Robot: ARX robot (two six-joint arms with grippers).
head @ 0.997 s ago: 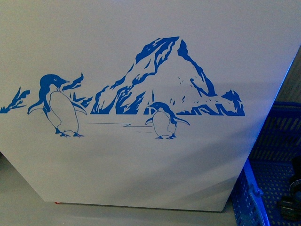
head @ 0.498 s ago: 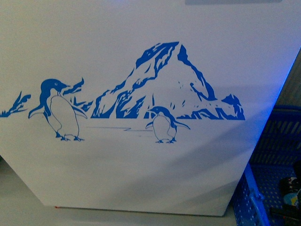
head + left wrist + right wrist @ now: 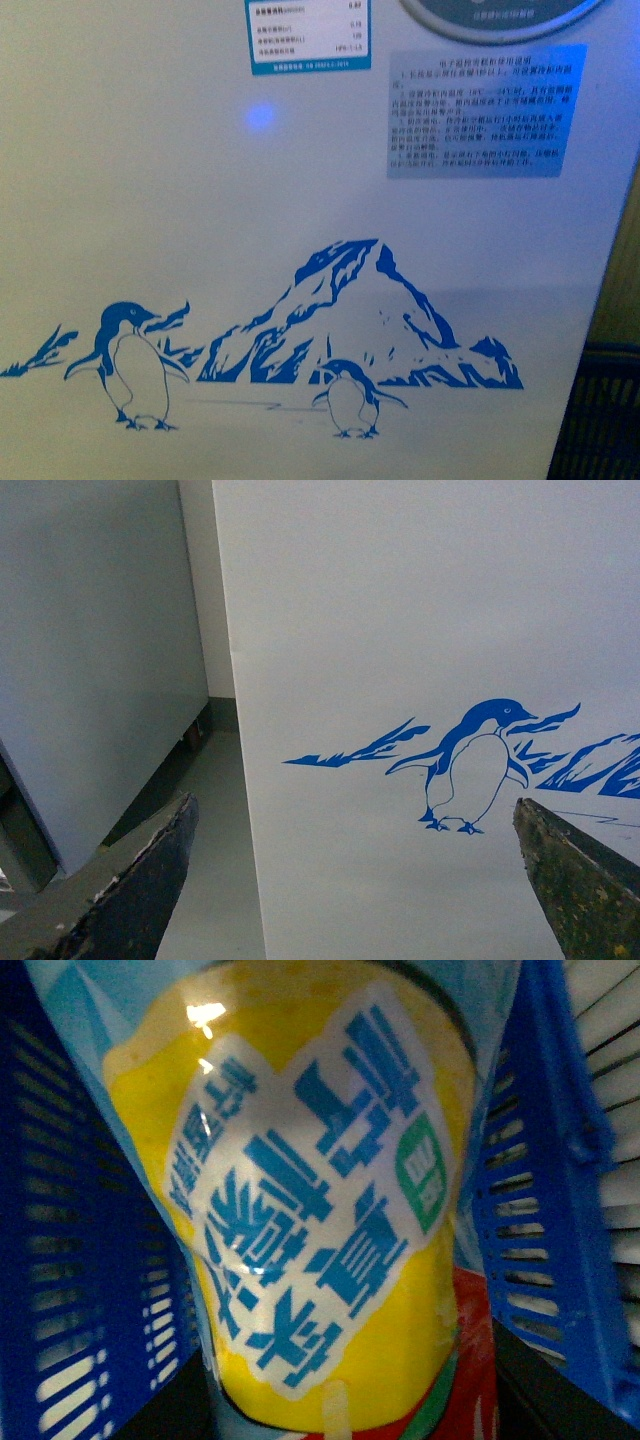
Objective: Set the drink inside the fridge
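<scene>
Two arms, one instant. The left gripper, spread wide and empty, faces the front panel of the fridge near its left edge, by the penguin picture. Printed labels sit at the panel's upper edge. The right gripper hangs inside the blue basket; whether it is clenched cannot be told. The drink, a yellow-labelled bottle with blue lettering, is between its fingers. Risks: the basket walls snag the lift, the left fingers strike the panel, or the unseen lid proves closed.
</scene>
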